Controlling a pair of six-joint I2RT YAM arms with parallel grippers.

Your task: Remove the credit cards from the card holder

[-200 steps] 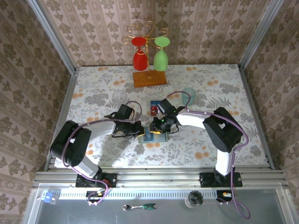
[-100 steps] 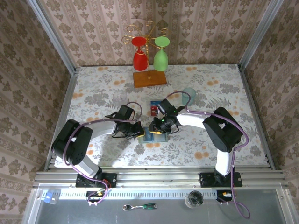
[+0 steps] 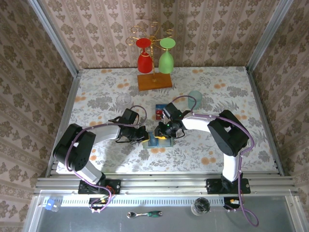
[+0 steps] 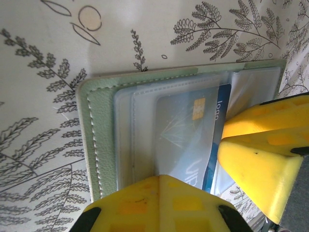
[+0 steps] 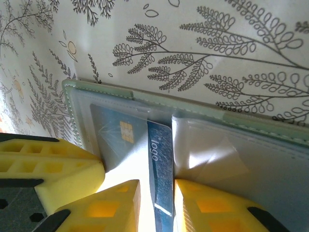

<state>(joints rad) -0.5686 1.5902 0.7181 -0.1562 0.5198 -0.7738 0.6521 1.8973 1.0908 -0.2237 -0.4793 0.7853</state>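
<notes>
near the table's middle, the wallet (image 3: 155,141) lies open and flat where it lay a second ago, with both grippers on it as before. the one visible change is in the right arm, whose raised elbow has swung slightly left. the left arm has barely shifted. a loose card (image 3: 159,111) just beyond the wallet has not moved.

the left arm reaches in low from the left, forearm nearly level. the left gripper (image 3: 144,137) is clenched, its fingers pressing down on the wallet's left flap (image 4: 101,140). the right arm folds in from the right, wrist bent down over the wallet. the right gripper (image 5: 157,193) stands over the fold, jaws drawn in on either side of a blue card (image 5: 159,159) and, as far as the wrist view shows, not yet gripping it. this card sticks partway out of the clear left pocket, its chip end (image 4: 186,130) under the plastic.
</notes>
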